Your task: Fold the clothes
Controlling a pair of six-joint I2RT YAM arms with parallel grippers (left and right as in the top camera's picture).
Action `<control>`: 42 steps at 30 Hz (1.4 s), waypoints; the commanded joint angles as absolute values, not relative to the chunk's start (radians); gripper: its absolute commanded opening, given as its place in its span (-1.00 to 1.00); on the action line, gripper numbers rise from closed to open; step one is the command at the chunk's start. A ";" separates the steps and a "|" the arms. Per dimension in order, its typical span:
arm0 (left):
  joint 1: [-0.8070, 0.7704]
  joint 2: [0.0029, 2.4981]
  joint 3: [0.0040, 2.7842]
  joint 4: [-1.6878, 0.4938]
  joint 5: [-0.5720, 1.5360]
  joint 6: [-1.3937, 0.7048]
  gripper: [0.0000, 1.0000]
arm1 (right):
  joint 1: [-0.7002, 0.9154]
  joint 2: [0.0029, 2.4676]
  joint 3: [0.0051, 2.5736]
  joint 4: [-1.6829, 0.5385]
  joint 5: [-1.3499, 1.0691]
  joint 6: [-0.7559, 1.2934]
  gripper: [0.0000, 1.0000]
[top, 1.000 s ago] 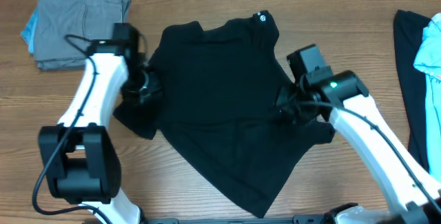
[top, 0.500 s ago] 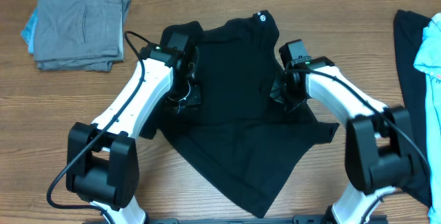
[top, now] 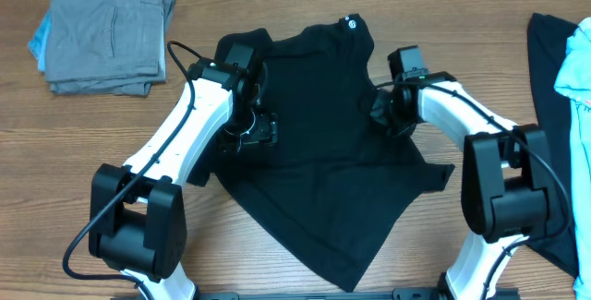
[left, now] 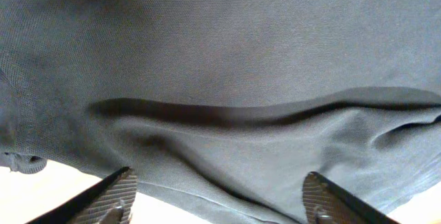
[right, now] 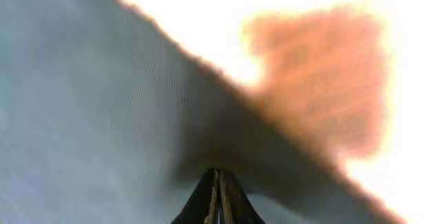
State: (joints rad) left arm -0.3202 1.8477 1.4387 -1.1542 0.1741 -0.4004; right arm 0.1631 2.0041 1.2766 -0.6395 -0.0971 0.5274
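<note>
both my arms reach onto the black shirt (top: pixel 314 171): my left gripper (left: pixel 217 198) has jaws wide apart, my right gripper (right: pixel 219 195) is pinched together on its edge.

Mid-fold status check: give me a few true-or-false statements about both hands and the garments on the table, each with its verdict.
1. The left hand is open above the black short-sleeved fabric shirt. True.
2. The right hand is wide open. False: its fingers are shut together, pinching the shirt's edge.
3. A folded grey fabric garment lies at the far left of the wooden table. True.
4. The black shirt is folded into a neat rectangle. False: it lies spread out and rumpled.
5. The shirt's small round white logo is at its near edge. False: it is at the far edge.
</note>
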 commanded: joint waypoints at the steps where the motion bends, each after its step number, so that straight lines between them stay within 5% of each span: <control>1: -0.321 1.829 1.434 -1.147 0.162 -0.404 0.67 | 0.103 2.106 1.255 -0.574 -0.020 0.527 -0.93; 12: -0.321 1.829 1.434 -1.110 0.123 -0.404 0.89 | -0.007 2.123 1.314 -0.469 -0.016 0.477 -0.93; 25: -0.321 1.829 1.434 -1.076 0.131 -0.407 0.96 | -0.120 2.123 1.989 -0.917 -0.013 0.414 -0.93; 27: -0.321 1.829 1.434 -1.075 0.131 -0.408 0.68 | -0.123 2.123 2.117 -1.058 -0.032 0.414 -0.93; 30: -0.321 1.836 1.434 -1.066 0.114 -0.413 -0.38 | -0.117 2.122 2.260 -1.284 -0.112 0.415 -0.92; 33: -0.319 1.860 1.434 -1.052 0.047 -0.453 -0.92 | -0.093 2.114 2.308 -1.470 -0.197 0.414 -0.92; 42: -0.229 2.008 1.434 -1.004 0.041 -0.444 -0.92 | 0.119 2.083 2.261 -1.694 -0.204 0.352 -0.92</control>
